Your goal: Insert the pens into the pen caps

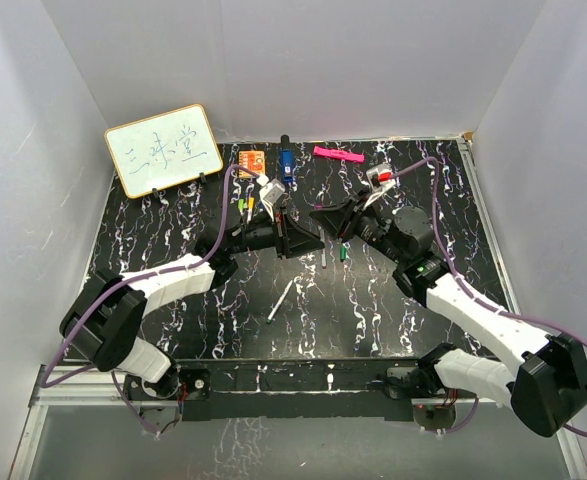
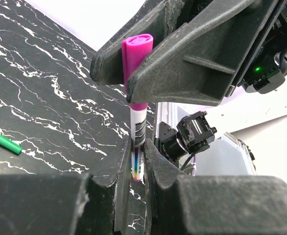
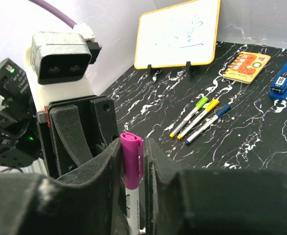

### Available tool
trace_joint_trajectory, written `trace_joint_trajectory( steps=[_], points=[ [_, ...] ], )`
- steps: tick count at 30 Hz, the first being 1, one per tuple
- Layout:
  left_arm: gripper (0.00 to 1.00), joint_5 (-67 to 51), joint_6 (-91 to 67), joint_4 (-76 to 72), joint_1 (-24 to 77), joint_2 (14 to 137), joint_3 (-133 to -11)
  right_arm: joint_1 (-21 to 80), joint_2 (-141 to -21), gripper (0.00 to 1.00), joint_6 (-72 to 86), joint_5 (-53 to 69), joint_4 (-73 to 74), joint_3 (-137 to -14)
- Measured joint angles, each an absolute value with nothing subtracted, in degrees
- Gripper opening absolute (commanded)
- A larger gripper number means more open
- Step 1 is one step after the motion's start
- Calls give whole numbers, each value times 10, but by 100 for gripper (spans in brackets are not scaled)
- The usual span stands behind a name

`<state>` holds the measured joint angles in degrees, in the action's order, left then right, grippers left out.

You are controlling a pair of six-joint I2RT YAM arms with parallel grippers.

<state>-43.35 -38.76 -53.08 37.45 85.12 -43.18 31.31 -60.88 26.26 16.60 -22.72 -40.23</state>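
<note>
The left jaws are clamped on the white barrel of a marker pen. The right jaws are clamped on the magenta cap seated over its upper end, so the pen is held between the two arms above the desk. The left wrist view shows a loose green cap lying on the desk; the right wrist view instead shows three capped pens side by side near a whiteboard, and the top view shows a single pen lying apart.

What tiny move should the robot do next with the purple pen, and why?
Probably open the right gripper to let go: the purple cap already looks pushed over the pen, whose barrel the left gripper grips.
</note>
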Motion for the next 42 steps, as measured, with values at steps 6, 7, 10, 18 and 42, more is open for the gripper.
trace_joint_trajectory(
  steps=[6,7,10,18,42],
  points=[
    [0,-439,-388,-526,373,851,-432,307,-616,0,270,184,-231,-402],
    [0,-440,-388,-525,373,851,-432,307,-618,0,271,186,-232,-402],
    [0,-437,-388,-522,373,851,-432,305,-622,0,271,195,-236,-402],
    [0,-421,-389,-524,367,851,-432,299,-631,0,271,216,-253,-402],
    [0,-413,-421,-532,346,867,-436,292,-639,15,277,182,-295,-380]
  ],
)
